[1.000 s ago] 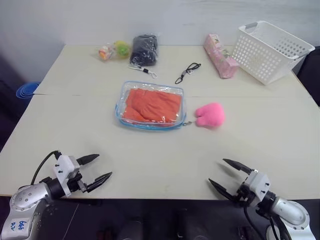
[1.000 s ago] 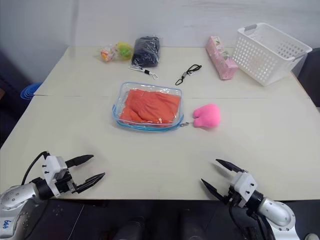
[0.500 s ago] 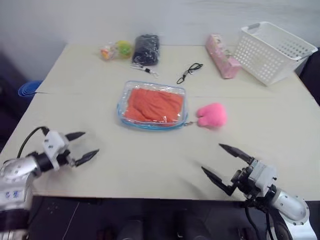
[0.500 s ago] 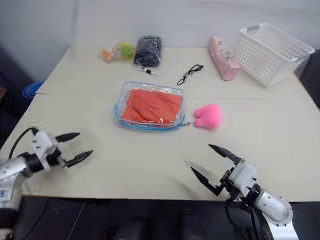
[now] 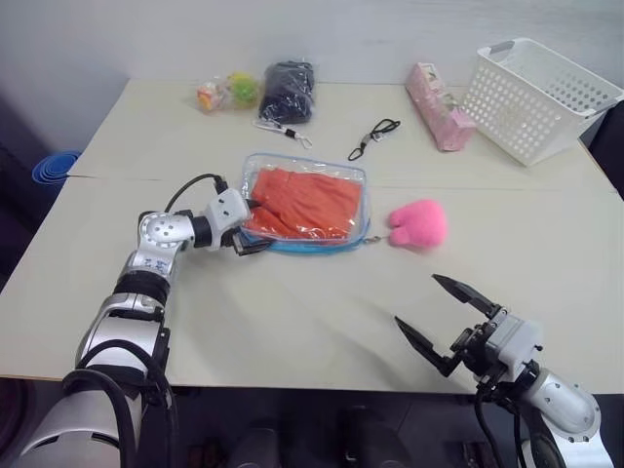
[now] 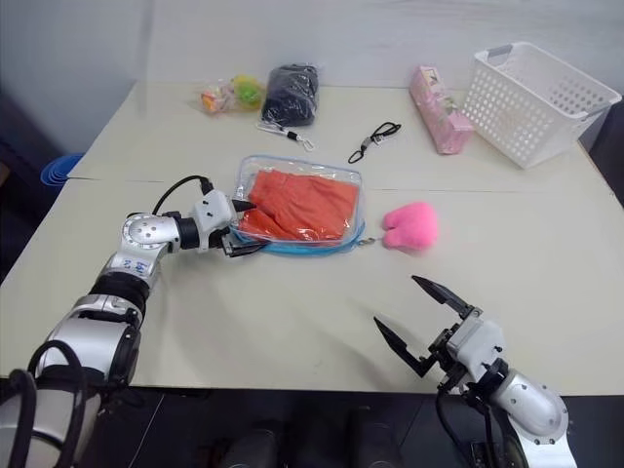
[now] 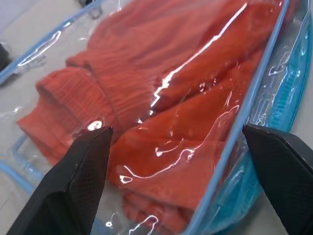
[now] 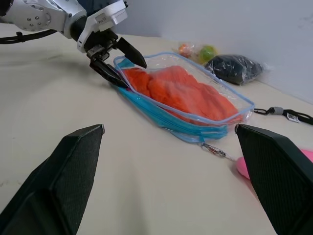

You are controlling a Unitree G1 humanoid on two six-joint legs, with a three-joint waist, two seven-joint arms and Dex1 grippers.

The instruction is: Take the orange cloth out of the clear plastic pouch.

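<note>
The left gripper (image 6: 237, 230) has its two black fingers (image 8: 128, 50) spread apart at the near-left end of the clear plastic pouch (image 5: 304, 202), one above the blue edge and one low beside it, grasping nothing; this looks like a line-up to pinch that end and hold the pouch steady. The orange cloth (image 5: 304, 202) lies folded inside, a ribbed, wrinkled fabric pressed under glossy film that throws bright glare. The pouch is flat and rectangular with light blue edging, lying mid-table (image 5: 292, 312), a fluffy pink pom-pom (image 5: 419, 223) trailing from its right end. The right gripper (image 5: 450, 320) hangs over the table's near edge, well apart from the pouch, fingers released and wide, probably waiting to reach the cloth.
</note>
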